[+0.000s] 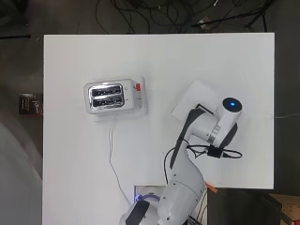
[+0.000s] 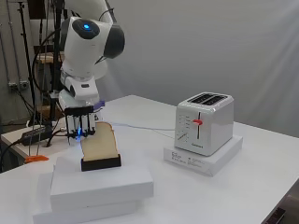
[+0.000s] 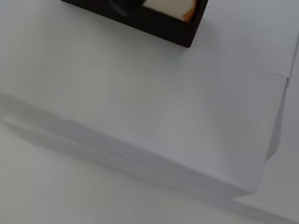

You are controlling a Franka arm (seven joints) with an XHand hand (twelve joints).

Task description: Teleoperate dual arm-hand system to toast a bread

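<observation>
A slice of bread [image 2: 99, 142] stands upright in a black holder [image 2: 100, 163] on top of stacked white boxes [image 2: 100, 184] at the left in the side view. My hand [image 2: 80, 122] hangs tilted over the slice's top left edge, its fingers straight and close against the bread; no thumb shows. The white toaster [image 2: 205, 122] stands to the right with empty slots and its red lever [image 2: 197, 122] up. From overhead the toaster [image 1: 107, 97] is at the left, and the arm hides the hand and the bread. The wrist view shows the holder [image 3: 154, 21] and a bread corner [image 3: 170, 5].
The toaster rests on a flat white box [image 2: 203, 158]. Its white cable [image 1: 112, 164] runs down the table toward the arm's base. An orange object [image 2: 36, 158] lies near the table's left edge. Bare table [image 1: 93, 56] surrounds the toaster.
</observation>
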